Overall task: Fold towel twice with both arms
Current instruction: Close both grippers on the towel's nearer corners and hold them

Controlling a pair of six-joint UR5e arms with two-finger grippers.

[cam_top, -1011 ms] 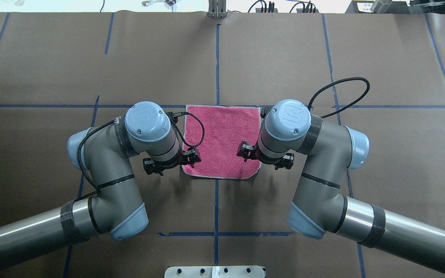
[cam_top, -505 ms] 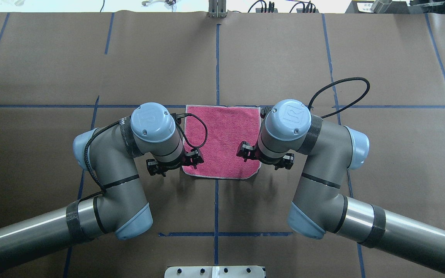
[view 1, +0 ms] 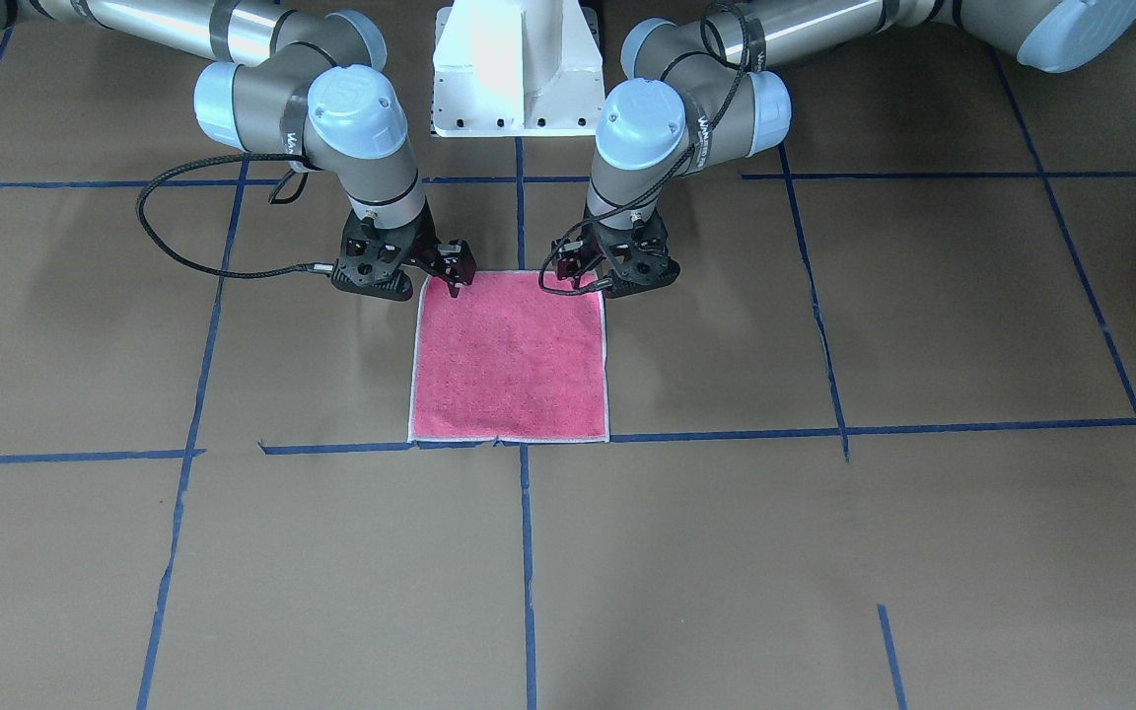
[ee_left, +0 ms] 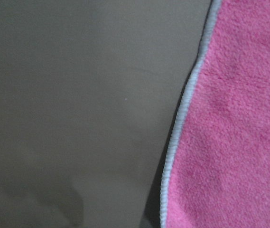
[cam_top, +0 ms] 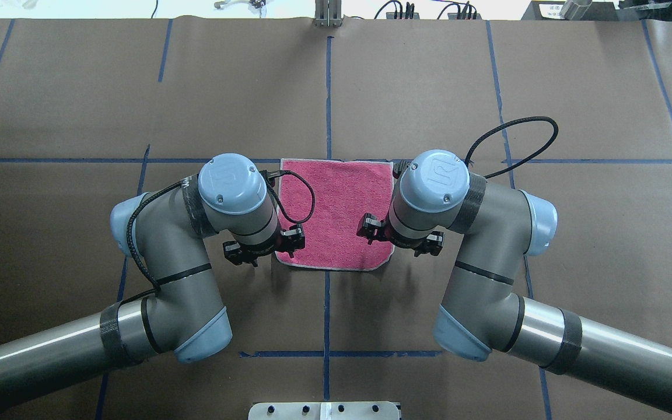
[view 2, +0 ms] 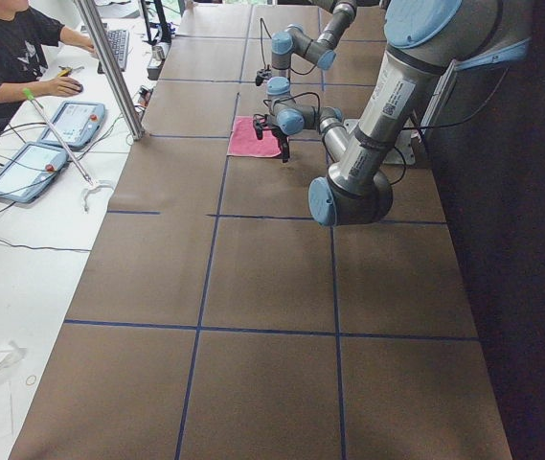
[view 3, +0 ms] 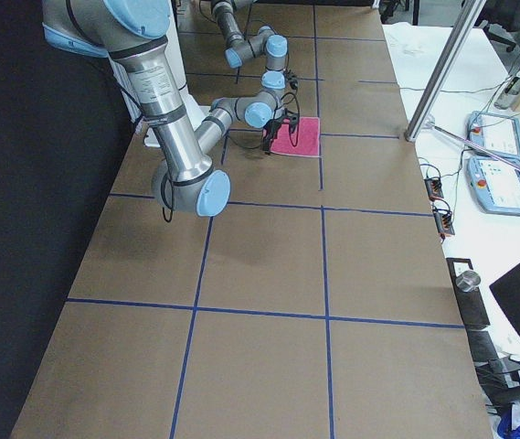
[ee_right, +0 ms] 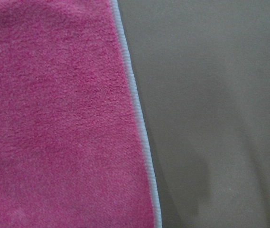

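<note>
Left claw (view 1: 583, 274) is down at one near corner of the towel (view 1: 509, 365), right claw (view 1: 450, 272) at the other. One claw per corner reads to me as the set-up for lifting that near edge together and carrying it to the far edge for the first fold. Either claw stands wide open, and neither has cloth pinched; whether the left is starting to close, I can't tell. From overhead the arms (cam_top: 167, 245) end in fingers spread either side of the towel's edge, and from the front they're dark shapes at the hem. Each wrist camera shows only whitish border, pink pile and bare tabletop (view 1: 824, 542), no fingers. The towel lies flat, pink face up, mid-tabletop, far edge along a tape line (view 1: 923, 429). Its corner by the right claw looks clipped from overhead; lifted or tucked, I can't say. The side views are too small to help.
</note>
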